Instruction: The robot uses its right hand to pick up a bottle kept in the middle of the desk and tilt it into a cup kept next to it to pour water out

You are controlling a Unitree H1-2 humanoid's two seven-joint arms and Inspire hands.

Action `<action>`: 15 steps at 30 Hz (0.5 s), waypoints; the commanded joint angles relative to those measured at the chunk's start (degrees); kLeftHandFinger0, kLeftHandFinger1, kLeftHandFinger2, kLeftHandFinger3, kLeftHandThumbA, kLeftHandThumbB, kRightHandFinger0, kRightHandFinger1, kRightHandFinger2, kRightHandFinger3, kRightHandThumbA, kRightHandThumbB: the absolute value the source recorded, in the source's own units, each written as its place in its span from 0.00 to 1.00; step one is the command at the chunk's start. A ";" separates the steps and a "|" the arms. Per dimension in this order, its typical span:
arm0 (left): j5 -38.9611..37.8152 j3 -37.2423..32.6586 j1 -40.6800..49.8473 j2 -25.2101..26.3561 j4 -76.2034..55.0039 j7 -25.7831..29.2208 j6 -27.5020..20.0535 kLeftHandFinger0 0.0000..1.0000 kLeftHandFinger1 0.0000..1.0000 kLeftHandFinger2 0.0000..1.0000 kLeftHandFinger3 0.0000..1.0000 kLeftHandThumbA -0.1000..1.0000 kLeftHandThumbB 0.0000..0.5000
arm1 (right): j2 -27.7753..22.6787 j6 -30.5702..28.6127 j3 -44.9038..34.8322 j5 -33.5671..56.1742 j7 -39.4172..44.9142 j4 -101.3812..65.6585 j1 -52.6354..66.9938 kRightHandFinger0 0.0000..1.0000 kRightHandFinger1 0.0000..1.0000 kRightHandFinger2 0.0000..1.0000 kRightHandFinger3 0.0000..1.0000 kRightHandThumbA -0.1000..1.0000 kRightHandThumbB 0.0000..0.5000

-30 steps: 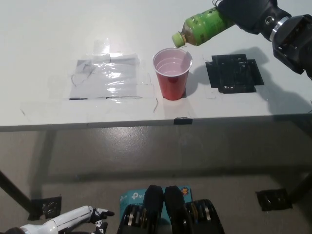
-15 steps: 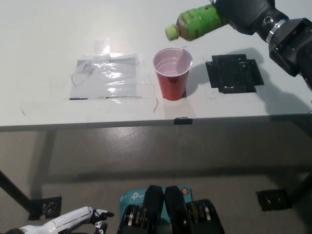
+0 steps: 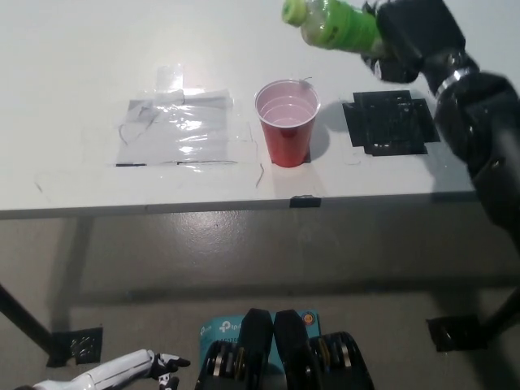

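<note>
I'm holding the green plastic bottle w/ yellow-green cap [image 3: 333, 23] clamped in my black right hand [image 3: 410, 36], lying near-level above & beyond the red plastic cup [image 3: 287, 122] on the white desk [image 3: 81, 65]; risk: cap looks on, so tilting wouldn't pour, or the bottle knocks the light cup over.

The cup [image 3: 287, 122] is set upright on the surface [image 3: 73, 73], near its front edge. A taped plastic sheet [image 3: 175, 130] is laid to the left of the cup, a mat [image 3: 388, 122] to its right. The bottle [image 3: 329, 23] is held above and behind the cup, up to its right.
</note>
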 commanded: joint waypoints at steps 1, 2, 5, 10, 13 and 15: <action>-0.17 0.95 0.35 0.99 -0.83 -0.28 0.82 1.00 1.00 1.00 1.00 1.00 0.91 | 7.26 14.59 -18.04 24.82 5.63 -6.53 -2.28 0.00 0.00 0.00 0.15 0.00 0.00; -0.08 0.95 0.33 0.93 -0.74 -0.28 0.82 1.00 1.00 1.00 1.00 1.00 0.92 | 8.37 14.67 -20.18 27.28 5.44 -6.85 -1.67 0.00 0.00 0.00 0.15 0.00 0.00; 0.10 1.07 0.53 0.74 -0.66 -0.36 0.82 1.00 1.00 1.00 1.00 1.00 0.95 | 10.66 14.10 -24.63 32.79 6.22 -6.92 -0.93 0.00 0.00 0.00 0.17 0.00 0.00; -0.22 1.48 1.15 0.39 -1.27 0.45 0.82 1.00 1.00 1.00 1.00 1.00 0.90 | 15.55 10.12 -31.82 43.68 6.35 -5.98 2.07 0.00 0.00 0.00 0.21 0.00 0.00; 0.13 1.16 0.93 0.62 -1.17 0.70 0.70 1.00 1.00 1.00 1.00 1.00 0.90 | 17.61 5.08 -33.64 48.01 7.39 -4.43 3.81 0.00 0.00 0.00 0.27 0.00 0.00; 1.03 0.87 0.94 0.86 -1.24 1.07 0.09 1.00 1.00 1.00 1.00 1.00 0.89 | 18.48 3.93 -34.13 48.32 7.19 -3.95 4.42 0.00 0.00 0.02 0.30 0.00 0.00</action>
